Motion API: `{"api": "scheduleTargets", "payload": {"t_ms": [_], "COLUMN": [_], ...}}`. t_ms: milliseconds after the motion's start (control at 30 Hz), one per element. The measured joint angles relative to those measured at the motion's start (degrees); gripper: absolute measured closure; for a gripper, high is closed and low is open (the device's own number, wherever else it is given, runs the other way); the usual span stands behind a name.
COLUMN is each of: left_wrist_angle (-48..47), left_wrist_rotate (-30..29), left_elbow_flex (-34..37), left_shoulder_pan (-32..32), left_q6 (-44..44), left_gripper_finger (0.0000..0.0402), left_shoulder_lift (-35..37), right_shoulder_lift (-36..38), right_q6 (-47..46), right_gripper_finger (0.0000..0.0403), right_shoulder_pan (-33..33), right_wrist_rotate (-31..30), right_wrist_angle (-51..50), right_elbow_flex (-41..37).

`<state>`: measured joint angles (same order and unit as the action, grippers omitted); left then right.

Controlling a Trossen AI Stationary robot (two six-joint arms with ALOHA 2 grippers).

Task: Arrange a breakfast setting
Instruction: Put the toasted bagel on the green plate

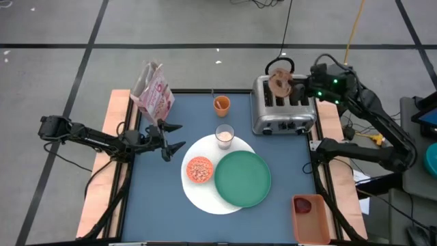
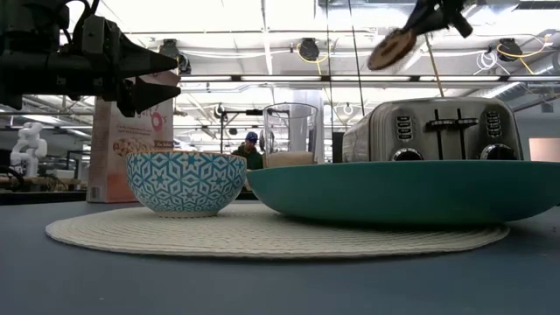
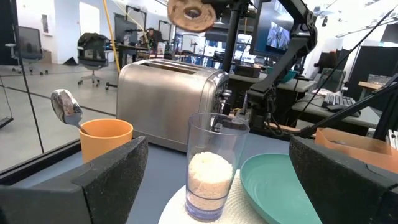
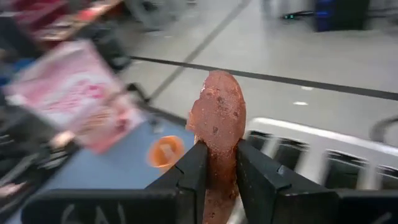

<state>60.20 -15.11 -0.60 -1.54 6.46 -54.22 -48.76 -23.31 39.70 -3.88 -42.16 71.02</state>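
Observation:
My right gripper (image 1: 289,83) is shut on the brown bagel (image 1: 278,83) above the silver toaster (image 1: 283,108) at the far right. My left gripper (image 1: 172,140) is open and empty at the left, a little above the table, its fingers pointing toward the milk glass (image 3: 210,168). The glass, the cereal bowl (image 1: 199,169) and the green plate (image 1: 242,178) rest on the large white placemat (image 1: 205,198). The spoon (image 3: 65,107) stands in the orange cup (image 1: 221,104), its handle hidden inside. The dark red fruit (image 1: 303,203) lies in a tray. My right gripper pinches the bagel between its two fingers (image 4: 193,171), one on each flat face, at the bagel's near rim (image 4: 217,155). The fingers come about level from the table's right. The bagel (image 2: 391,48) sticks out past the fingertips, tilted and lifted clear above the toaster.
The pink cereal box (image 1: 153,92) stands at the far left corner, close behind my left gripper. An orange-brown tray (image 1: 311,219) sits at the near right corner. Bare blue table lies at the near left and between the box and the cup.

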Motion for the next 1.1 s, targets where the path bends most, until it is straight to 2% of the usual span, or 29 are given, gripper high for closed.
{"api": "scheduleTargets", "payload": {"t_ms": [233,367,733,1100], "left_wrist_angle": [0.0,0.0,0.0,0.0], "left_wrist_rotate": [0.0,0.0,0.0,0.0], "left_elbow_flex": [0.0,0.0,0.0,0.0], "left_shoulder_pan": [0.0,0.0,0.0,0.0], "left_q6": [0.0,0.0,0.0,0.0], "left_gripper_finger": [0.0011,0.0011,0.0011,0.0011], "left_shoulder_lift": [0.0,0.0,0.0,0.0], "right_shoulder_lift": [0.5,-0.4,-3.7,-10.4], "right_q6": [-0.1,-2.5,-4.8,-6.6], "right_gripper_finger": [0.0335,0.0335,0.0335,0.0335], "right_shoulder_pan": [0.0,-1.1,-11.5,-23.0], "right_wrist_rotate": [18.0,24.4,25.2,25.2], "right_wrist_angle": [1.2,1.2,1.2,1.2], "right_elbow_flex": [0.0,0.0,0.0,0.0]}}
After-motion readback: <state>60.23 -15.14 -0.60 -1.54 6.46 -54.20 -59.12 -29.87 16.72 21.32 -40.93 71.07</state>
